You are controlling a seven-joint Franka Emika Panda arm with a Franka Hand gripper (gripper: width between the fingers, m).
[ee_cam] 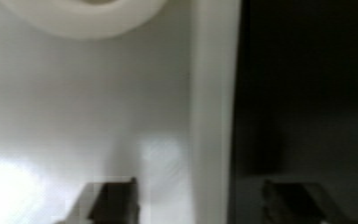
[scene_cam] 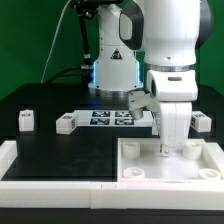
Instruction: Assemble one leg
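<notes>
The large white tray (scene_cam: 140, 160) lies at the front right of the black table. My gripper (scene_cam: 168, 149) points straight down over its far rim. In the wrist view my gripper (ee_cam: 204, 202) is open: one dark finger (ee_cam: 108, 200) is over the tray's white floor (ee_cam: 69, 110) and the other finger (ee_cam: 300, 200) is over the black table, with the rim wall (ee_cam: 215, 100) between them, untouched. A round corner socket (ee_cam: 96, 12) shows on the tray. Four white legs lie on the table: one (scene_cam: 27, 120), a second (scene_cam: 66, 123), a third and a fourth (scene_cam: 200, 122). None is held.
The marker board (scene_cam: 112, 118) lies at the middle back of the table, just beyond the tray. A white raised border (scene_cam: 20, 160) runs along the table's front left. The robot's base (scene_cam: 112, 65) stands behind the marker board.
</notes>
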